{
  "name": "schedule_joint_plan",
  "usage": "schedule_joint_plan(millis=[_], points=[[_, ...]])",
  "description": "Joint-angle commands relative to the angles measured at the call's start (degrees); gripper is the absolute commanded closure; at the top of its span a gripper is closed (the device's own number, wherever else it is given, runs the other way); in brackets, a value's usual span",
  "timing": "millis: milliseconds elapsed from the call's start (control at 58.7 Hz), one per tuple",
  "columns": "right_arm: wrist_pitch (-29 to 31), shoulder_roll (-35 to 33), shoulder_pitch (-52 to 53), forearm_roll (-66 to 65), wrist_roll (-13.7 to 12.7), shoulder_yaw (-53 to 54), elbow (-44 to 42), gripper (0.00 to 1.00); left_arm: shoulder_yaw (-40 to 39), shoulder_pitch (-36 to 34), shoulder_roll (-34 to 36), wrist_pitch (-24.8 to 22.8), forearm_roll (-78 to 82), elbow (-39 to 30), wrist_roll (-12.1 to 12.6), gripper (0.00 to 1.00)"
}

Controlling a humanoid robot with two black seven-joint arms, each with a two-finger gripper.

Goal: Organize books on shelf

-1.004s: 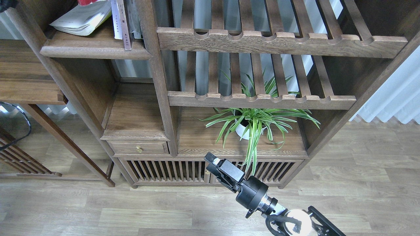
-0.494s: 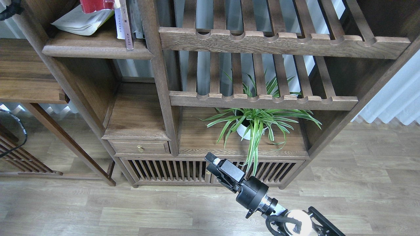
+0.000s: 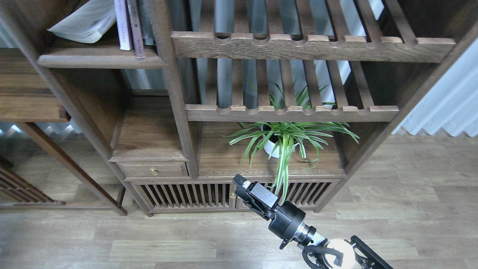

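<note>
Right hand [image 3: 244,188] hangs low at 6 o'clock, touching nothing; it's seen too dark and end-on to tell if it's clenched. The books [image 3: 127,26] sit on the shelf [image 3: 99,59] up at 11 o'clock.

A potted spider plant [image 3: 285,140] in a white pot [image 3: 272,148] stands on a lower board of the wooden unit, its leaves hanging over the front edge. Two slatted racks [image 3: 291,112] with scalloped front rails sit above it. A small drawer [image 3: 153,170] with a brass knob lies left of the plant. Slatted cabinet doors [image 3: 186,195] run beneath. Wood-plank flooring [image 3: 149,243] and a pale curtain [image 3: 444,108] are noted.
</note>
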Motion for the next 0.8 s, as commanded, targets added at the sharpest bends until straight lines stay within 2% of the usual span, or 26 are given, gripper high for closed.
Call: schedule_joint_plan(millis=[0, 221, 323, 783], points=[[0.0, 0.0, -0.04, 0.04, 0.04, -0.01, 0.24, 0.01, -0.09, 0.24, 7.96, 0.06, -5.67, -2.54, 0.0, 1.0], [0.0, 0.0, -0.04, -0.05, 0.04, -0.01, 0.86, 0.01, 0.88, 0.24, 20.19, 0.06, -14.65, -2.63, 0.0, 1.0], [0.0, 0.0, -0.04, -0.05, -0.05, -0.01, 0.86, 0.01, 4.39, 0.41, 25.91, 0.06, -17.64, -2.1, 0.0, 1.0], [0.0, 0.0, -0.04, -0.23, -0.05, -0.8, 1.82, 0.01, 6.15, 0.41, 26.18, 0.06, -14.39, 0.88, -0.41, 1.0]])
